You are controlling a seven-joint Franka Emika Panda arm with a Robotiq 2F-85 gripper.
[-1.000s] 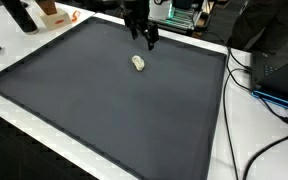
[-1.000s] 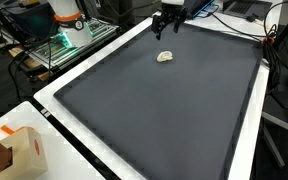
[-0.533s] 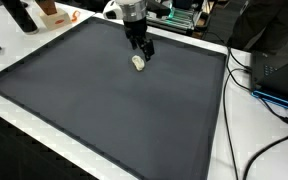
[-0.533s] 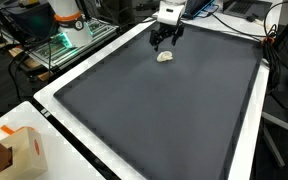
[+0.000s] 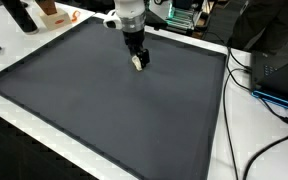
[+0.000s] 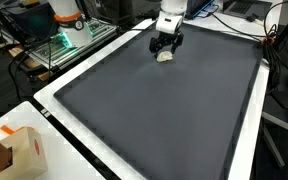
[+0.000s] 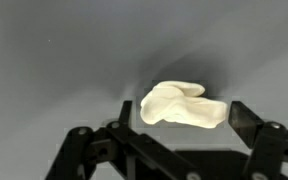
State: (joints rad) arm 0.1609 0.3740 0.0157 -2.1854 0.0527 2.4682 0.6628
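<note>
We see the tool (image 5: 137, 58) lowered over a small cream-white lump (image 7: 181, 105), its jaws spread wide, one on either side and holding nothing. The lump lies on a dark grey mat (image 5: 104, 110) that covers the table (image 5: 224, 140), towards the mat's far edge. It looks light, matte and irregular, with rounded lobes. We cannot tell whether it is soft or brittle, so we judge a gentle pinch across its narrower middle safest. No brand, label or writing can be read anywhere.
</note>
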